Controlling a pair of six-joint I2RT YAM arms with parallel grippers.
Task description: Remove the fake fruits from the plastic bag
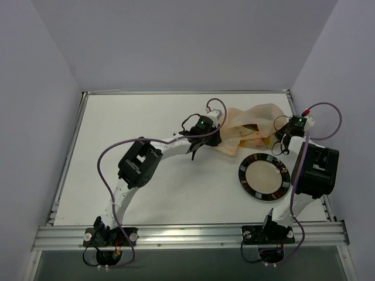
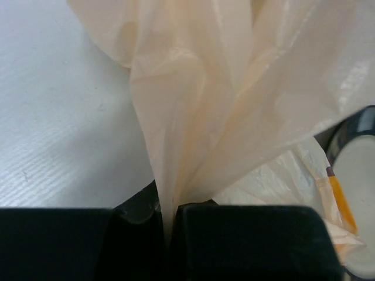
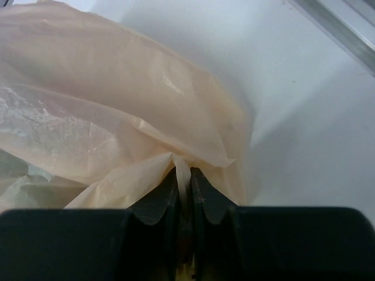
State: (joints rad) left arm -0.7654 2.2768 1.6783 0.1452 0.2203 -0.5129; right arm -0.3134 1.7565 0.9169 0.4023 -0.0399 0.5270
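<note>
The pale peach plastic bag [image 1: 249, 126] lies at the back right of the table between both grippers. My left gripper [image 1: 212, 140] is shut on a gathered fold of the bag [image 2: 193, 117] at its left side. My right gripper [image 1: 280, 139] is shut on a thin fold of the bag [image 3: 117, 129] at its right side. Some fake fruits [image 1: 256, 139] show faintly through the bag as orange and yellow shapes near its front edge. An orange-yellow piece [image 2: 341, 205] shows through the film in the left wrist view.
A round black-rimmed plate [image 1: 264, 176] with a pale centre lies just in front of the bag, near the right arm; its rim [image 2: 364, 120] shows in the left wrist view. The table's raised metal edge [image 3: 340, 23] runs close behind the right gripper.
</note>
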